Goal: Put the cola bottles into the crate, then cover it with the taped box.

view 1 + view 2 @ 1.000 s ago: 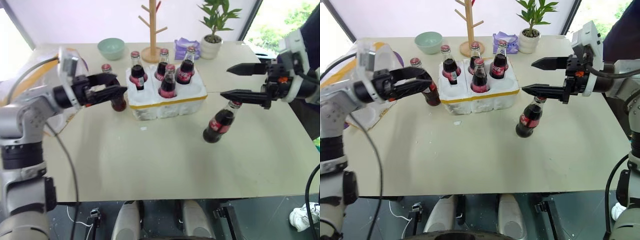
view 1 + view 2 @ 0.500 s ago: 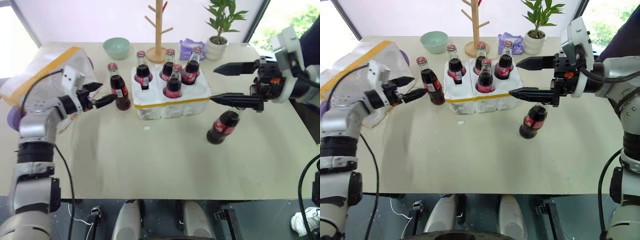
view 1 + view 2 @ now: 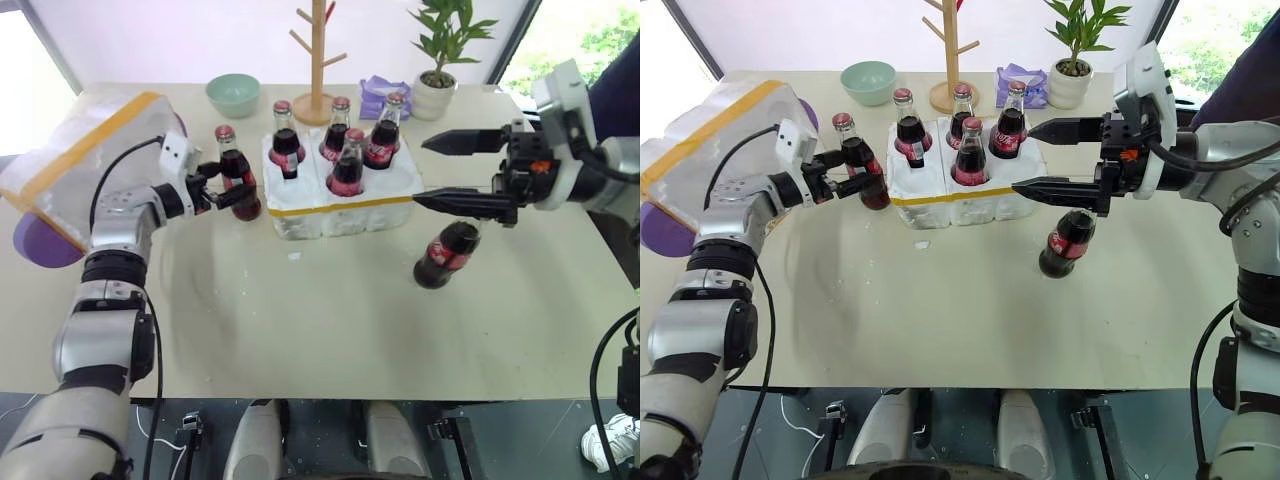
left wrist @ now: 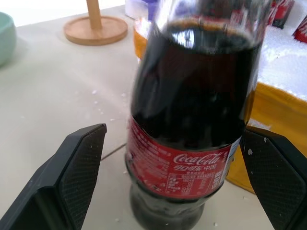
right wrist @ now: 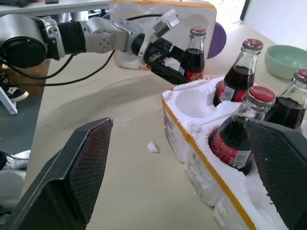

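the left gripper (image 3: 228, 186) has come forward in the last moment and now stands around the loose cola bottle (image 3: 238, 186) that waits just beside the crate (image 3: 340, 205), on its left side. its two fingers (image 4: 81, 165) are spread wide, one on each side of the bottle's label, and in the left wrist view there is a gap between each pad and the glass, so it is not gripping yet.

four cola bottles (image 3: 346, 170) stand already in the wells of the crate. the sixth one (image 3: 448, 252) leans on the table to the right of the crate, under the right gripper (image 3: 470, 172). this gripper has moved left, toward the crate, with jaws wide apart and nothing between them (it hovers above that bottle, not touching it).

the taped box (image 3: 80, 150) lies at the left edge of the table, behind the left arm.

this means, i think, that the approach to the fifth bottle is done and the closing of the fingers is the next step, then a lift into an empty front well (image 5: 192, 103). two bottles and the cover are still to do.
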Controlling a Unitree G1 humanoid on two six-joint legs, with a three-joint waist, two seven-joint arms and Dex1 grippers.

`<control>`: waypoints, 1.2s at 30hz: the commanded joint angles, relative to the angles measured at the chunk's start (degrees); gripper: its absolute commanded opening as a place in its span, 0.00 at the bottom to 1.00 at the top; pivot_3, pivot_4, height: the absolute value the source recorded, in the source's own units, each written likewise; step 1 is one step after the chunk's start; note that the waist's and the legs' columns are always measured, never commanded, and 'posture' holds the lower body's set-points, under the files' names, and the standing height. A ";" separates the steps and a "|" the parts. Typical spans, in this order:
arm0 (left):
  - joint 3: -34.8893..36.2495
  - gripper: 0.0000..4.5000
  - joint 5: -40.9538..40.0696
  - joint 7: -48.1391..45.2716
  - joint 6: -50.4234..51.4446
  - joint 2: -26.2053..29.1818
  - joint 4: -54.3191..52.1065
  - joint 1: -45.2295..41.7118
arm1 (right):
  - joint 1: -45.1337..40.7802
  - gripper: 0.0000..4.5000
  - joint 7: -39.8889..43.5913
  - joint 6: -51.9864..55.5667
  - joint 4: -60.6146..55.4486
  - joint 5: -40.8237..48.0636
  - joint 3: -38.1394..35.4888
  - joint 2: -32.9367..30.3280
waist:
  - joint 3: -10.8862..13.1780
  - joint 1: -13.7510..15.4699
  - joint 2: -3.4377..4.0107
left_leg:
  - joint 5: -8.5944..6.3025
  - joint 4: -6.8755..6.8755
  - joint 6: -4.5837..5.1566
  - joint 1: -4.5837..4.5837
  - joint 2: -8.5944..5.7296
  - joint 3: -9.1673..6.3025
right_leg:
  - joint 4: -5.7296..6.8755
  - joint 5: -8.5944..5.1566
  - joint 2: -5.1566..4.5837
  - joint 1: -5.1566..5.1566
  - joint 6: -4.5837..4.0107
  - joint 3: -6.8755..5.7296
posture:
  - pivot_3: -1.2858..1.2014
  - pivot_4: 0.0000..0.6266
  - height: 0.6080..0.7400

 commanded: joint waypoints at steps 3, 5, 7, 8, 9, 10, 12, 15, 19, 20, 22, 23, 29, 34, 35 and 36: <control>1.18 0.70 0.63 -1.12 -2.44 1.42 1.84 -3.03 | -1.46 1.00 -1.17 -0.77 -0.74 0.25 -1.81 -0.32 | 0.00 -0.09 0.00 | 0.00 0.00 0.00 0.00 0.00 0.00 | 0.01 0.00 0.00 -0.01 0.00 0.00 | 0.52 0.24 1.00; 1.51 0.61 0.51 -1.47 -2.58 1.81 1.97 -3.24 | -1.47 1.00 -1.30 -0.80 -0.70 0.28 -1.78 -0.34 | 0.00 -0.11 0.00 | 0.00 0.00 0.00 0.00 0.01 0.00 | 0.02 0.00 0.00 -0.02 0.00 0.00 | 0.52 0.24 1.00; 2.36 0.61 -0.38 -2.10 -1.21 2.42 1.06 -3.19 | -1.09 1.00 -1.46 -0.78 -0.90 0.44 -1.91 -0.31 | 0.00 -0.13 0.00 | 0.00 0.00 0.00 -0.01 0.01 0.00 | 0.02 0.00 0.00 -0.03 0.00 0.00 | 0.52 0.24 1.00; 3.07 0.61 -1.42 -3.05 0.63 3.03 -0.56 -2.84 | -0.67 1.00 -1.56 -0.78 -1.25 0.52 -1.99 -0.32 | 0.00 -0.16 0.00 | 0.00 0.00 0.00 -0.01 0.01 0.00 | 0.02 0.00 0.00 -0.04 0.00 0.00 | 0.52 0.24 1.00; 3.58 0.61 -2.15 -3.77 1.96 3.46 -1.86 -2.45 | -0.27 1.00 -1.68 -0.75 -1.64 0.63 -2.11 -0.34 | 0.01 -0.23 -0.01 | 0.00 0.00 0.00 -0.02 0.01 0.00 | 0.02 0.00 0.01 -0.05 0.00 0.00 | 0.52 0.24 1.00; 4.09 0.61 -4.01 -6.42 5.57 4.45 -5.25 -1.30 | 0.21 1.00 -1.70 -0.80 -2.09 0.66 -2.21 -0.45 | 0.01 -0.30 -0.01 | 0.00 -0.01 0.00 -0.04 0.01 0.00 | 0.02 0.00 0.01 -0.08 0.00 0.00 | 0.52 0.24 1.00; 4.86 0.61 -9.36 -12.77 15.92 7.57 -15.29 2.39 | 1.14 1.00 -1.80 -0.62 -3.04 1.03 -2.71 -0.76 | 0.02 -0.48 -0.02 | 0.00 -0.03 0.00 -0.07 0.02 -0.01 | 0.03 0.00 0.01 -0.11 0.00 0.00 | 0.52 0.24 1.00; 6.23 0.61 -17.87 -18.72 30.65 13.86 -33.78 9.00 | 2.31 1.00 -1.92 -0.43 -3.63 1.38 -3.75 -1.44 | 0.08 -1.35 -0.09 | 0.00 -0.09 0.00 -0.18 0.04 -0.03 | 0.04 -0.01 0.01 -0.21 0.00 0.01 | 0.52 0.24 1.00; 7.43 0.61 -22.41 -18.61 37.11 14.51 -37.88 7.28 | 2.41 1.00 -3.72 -1.36 -1.60 -0.35 -3.11 -0.06 | 0.08 -0.46 -0.09 | 0.01 -0.04 -0.01 -0.10 0.03 -0.06 | 0.05 -0.01 -0.01 -0.12 -0.01 -0.02 | 0.52 0.24 1.00; 7.63 0.61 -23.01 -18.18 37.83 14.17 -37.66 6.08 | 2.37 1.00 -3.97 -1.54 -1.30 -0.68 -2.85 0.13 | 0.08 -0.26 -0.10 | 0.01 0.00 -0.02 -0.06 0.03 -0.06 | 0.04 -0.01 0.00 -0.07 -0.01 -0.03 | 0.52 0.24 1.00; 6.95 0.61 -22.07 -15.66 35.63 11.41 -35.66 2.41 | 2.46 1.00 -4.14 -1.95 -0.47 -1.35 -2.51 0.28 | 0.08 0.00 -0.10 | 0.06 0.09 -0.08 -0.05 0.03 -0.05 | 0.02 -0.02 0.00 -0.02 -0.08 -0.01 | 0.52 0.24 1.00; 6.62 0.61 -21.52 -14.35 34.66 9.87 -34.56 0.89 | 2.51 1.00 -4.15 -2.23 -0.16 -1.67 -2.41 0.32 | 0.07 0.24 -0.11 | 0.07 0.11 -0.09 -0.05 0.02 -0.06 | 0.02 -0.01 0.00 0.01 -0.08 -0.01 | 0.52 0.24 1.00; 3.37 0.61 -13.62 -7.40 22.35 1.31 -25.01 -4.54 | 2.39 1.00 -5.26 -2.17 0.33 -2.04 -2.59 0.82 | 0.06 -0.10 -0.15 | 0.06 0.11 -0.06 -0.06 -0.04 -0.07 | -0.07 0.04 -0.02 0.09 0.02 -0.01 | 0.52 0.24 1.00; -1.78 0.61 -7.73 -8.10 15.10 -2.70 -18.86 -5.99 | 3.99 1.00 -6.29 -2.35 0.34 -2.49 -3.38 0.69 | 0.07 -0.31 -0.15 | 0.06 -0.08 -0.04 -0.07 0.02 -0.09 | 0.04 0.06 0.10 -0.15 0.06 -0.01 | 0.52 0.24 1.00; -2.57 0.61 -6.42 -7.93 14.02 -2.63 -18.04 -6.06 | 4.32 1.00 -6.51 -2.58 0.47 -2.74 -3.44 0.65 | 0.07 -0.14 -0.13 | 0.06 -0.08 -0.04 -0.06 0.02 -0.09 | 0.05 0.06 0.10 -0.13 0.06 -0.01 | 0.52 0.24 1.00; -2.96 0.61 -5.57 -7.80 13.23 -2.55 -17.28 -6.23 | 4.46 1.00 -6.68 -2.75 0.56 -2.89 -3.40 0.64 | 0.07 -0.04 -0.13 | 0.06 -0.05 -0.04 -0.05 0.01 -0.08 | 0.05 0.07 0.09 -0.10 0.07 0.00 | 0.52 0.24 1.00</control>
